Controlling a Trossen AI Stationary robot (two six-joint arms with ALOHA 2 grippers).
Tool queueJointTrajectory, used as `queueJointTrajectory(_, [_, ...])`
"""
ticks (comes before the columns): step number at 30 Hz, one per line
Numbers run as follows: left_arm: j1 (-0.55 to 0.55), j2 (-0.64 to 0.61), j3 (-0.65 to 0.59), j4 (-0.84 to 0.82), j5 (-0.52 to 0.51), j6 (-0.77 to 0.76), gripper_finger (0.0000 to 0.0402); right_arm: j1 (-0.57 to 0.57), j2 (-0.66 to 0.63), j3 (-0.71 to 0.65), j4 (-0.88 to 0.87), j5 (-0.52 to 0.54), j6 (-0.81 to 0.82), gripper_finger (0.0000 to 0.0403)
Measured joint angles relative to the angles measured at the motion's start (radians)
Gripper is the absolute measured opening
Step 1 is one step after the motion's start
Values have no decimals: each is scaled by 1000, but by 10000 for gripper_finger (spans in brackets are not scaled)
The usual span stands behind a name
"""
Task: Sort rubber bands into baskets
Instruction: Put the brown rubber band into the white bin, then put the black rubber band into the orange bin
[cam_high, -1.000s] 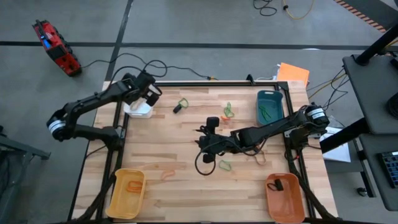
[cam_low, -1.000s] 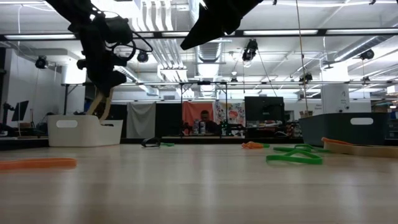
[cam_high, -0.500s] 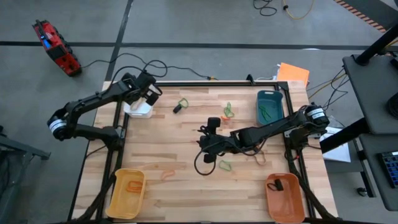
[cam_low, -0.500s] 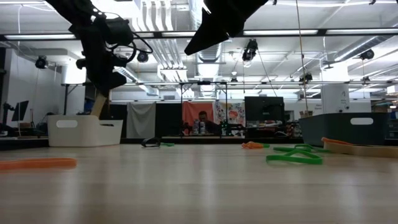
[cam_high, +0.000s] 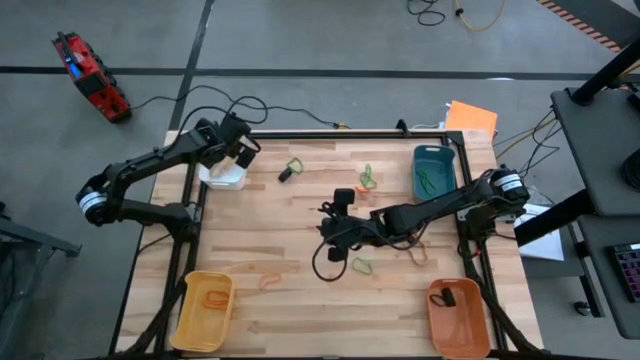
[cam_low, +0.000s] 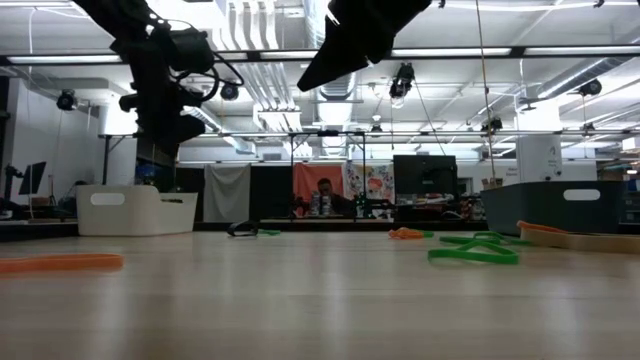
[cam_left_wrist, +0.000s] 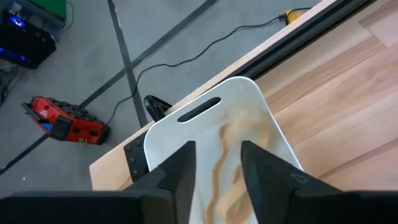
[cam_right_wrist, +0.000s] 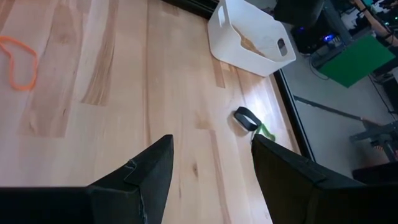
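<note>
In the low view the white basket (cam_low: 137, 210) shows only its outer wall, so its contents are hidden there, and the orange rubber band (cam_low: 60, 263) nearest the camera is blurred into a flat streak. In the left wrist view the tan rubber bands (cam_left_wrist: 231, 163) inside that basket are smeared (their number cannot be told), and the left gripper (cam_left_wrist: 217, 163) hides the basket's near end. From above, the teal basket (cam_high: 433, 171) holds green rubber bands and the orange basket (cam_high: 458, 318) holds a dark thing too small to identify.
</note>
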Motion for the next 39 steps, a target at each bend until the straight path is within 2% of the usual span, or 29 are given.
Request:
queueJointTrajectory(7, [-2,-1,0,-23,0,-25,171,0,0,0,-2,0,29,206])
queueJointTrajectory(12, [-17,-8,0,-22,1,-21,193,0,0,0,-2,0,39,206])
queueJointTrajectory(28, [-87,-16,2,-25,1,-23,198,0,0,0,-2,0,51,206])
queueJointTrajectory(39, [-100,-68,2,-151,30,-59,198,0,0,-1,-73,0,117,206])
